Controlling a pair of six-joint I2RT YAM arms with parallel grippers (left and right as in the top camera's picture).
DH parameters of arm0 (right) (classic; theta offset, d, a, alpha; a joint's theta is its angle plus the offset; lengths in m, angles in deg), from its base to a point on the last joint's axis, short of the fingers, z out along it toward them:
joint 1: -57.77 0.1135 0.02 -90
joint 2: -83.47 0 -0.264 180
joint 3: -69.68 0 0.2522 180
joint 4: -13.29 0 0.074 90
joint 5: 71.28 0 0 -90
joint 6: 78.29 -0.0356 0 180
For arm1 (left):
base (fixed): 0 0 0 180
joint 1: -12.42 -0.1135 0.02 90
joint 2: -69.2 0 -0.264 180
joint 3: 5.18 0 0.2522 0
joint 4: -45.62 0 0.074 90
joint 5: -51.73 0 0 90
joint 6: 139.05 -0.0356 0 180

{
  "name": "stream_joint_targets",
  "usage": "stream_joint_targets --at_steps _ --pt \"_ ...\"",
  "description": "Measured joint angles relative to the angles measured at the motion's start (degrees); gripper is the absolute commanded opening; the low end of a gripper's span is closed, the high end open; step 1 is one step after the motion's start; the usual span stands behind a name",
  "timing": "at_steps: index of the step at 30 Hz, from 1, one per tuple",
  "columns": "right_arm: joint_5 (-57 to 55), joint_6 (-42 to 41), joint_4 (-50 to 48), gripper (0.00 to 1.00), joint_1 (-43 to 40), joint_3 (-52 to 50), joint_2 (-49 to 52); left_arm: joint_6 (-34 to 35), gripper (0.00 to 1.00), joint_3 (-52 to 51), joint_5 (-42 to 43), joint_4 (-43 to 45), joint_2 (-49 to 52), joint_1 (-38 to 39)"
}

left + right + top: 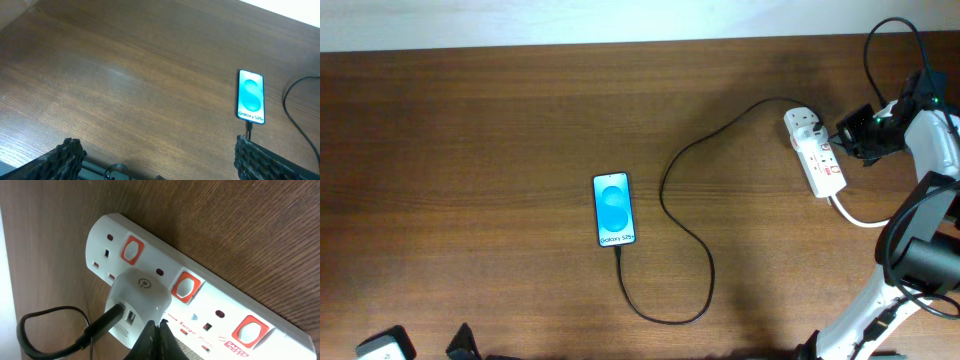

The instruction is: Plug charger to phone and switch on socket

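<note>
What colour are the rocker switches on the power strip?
The switches are orange-red with pale centres, on the white socket; clearest in the right wrist view.

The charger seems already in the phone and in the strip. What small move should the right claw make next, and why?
Probably slide the shut right claw onto the red switch beside the plug head and press it. The cable already enters the phone and the plug head sits in the socket, so only switching appears left.
</note>
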Motion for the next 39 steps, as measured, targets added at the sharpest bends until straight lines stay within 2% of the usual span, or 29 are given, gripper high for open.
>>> stream_joint_targets --at_steps 14,39 --pt "-8.44 0.17 -0.37 0.04 2.89 0.00 1.22 0.00 0.99 0.00 0.00 0.00 0.00 0.00" --pt "-14.34 -0.31 -2.08 0.04 5.70 0.00 3.43 0.00 0.99 0.00 0.00 0.00 0.00 0.00"
